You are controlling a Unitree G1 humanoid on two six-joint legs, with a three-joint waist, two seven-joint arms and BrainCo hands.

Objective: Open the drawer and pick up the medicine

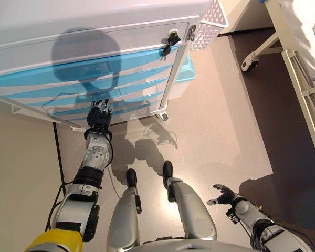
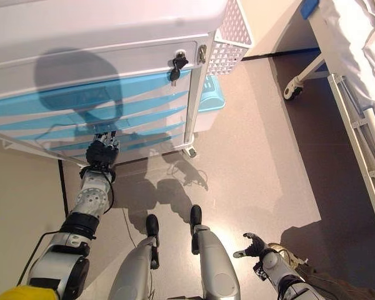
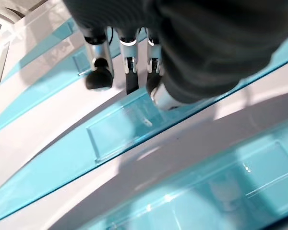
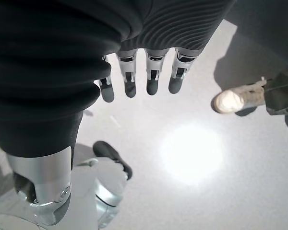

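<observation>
A white cabinet (image 1: 94,47) with several curved blue drawer fronts stands before me, all of them shut. My left hand (image 1: 100,116) reaches up to one of the lower blue drawer fronts (image 1: 131,100). In the left wrist view its fingers (image 3: 98,76) are partly curled, with their tips against the blue handle strip (image 3: 120,134). Low at my side, my right hand (image 1: 223,195) hangs over the floor, fingers (image 4: 151,79) straight and holding nothing. No medicine shows in any view.
Keys (image 1: 172,42) hang from the lock on the top white drawer. A white perforated basket (image 1: 212,23) hangs on the cabinet's right side, with a light-blue bin (image 1: 186,71) below it. A bed frame on castors (image 1: 249,63) stands at right. A person's shoe (image 4: 235,100) is near my right hand.
</observation>
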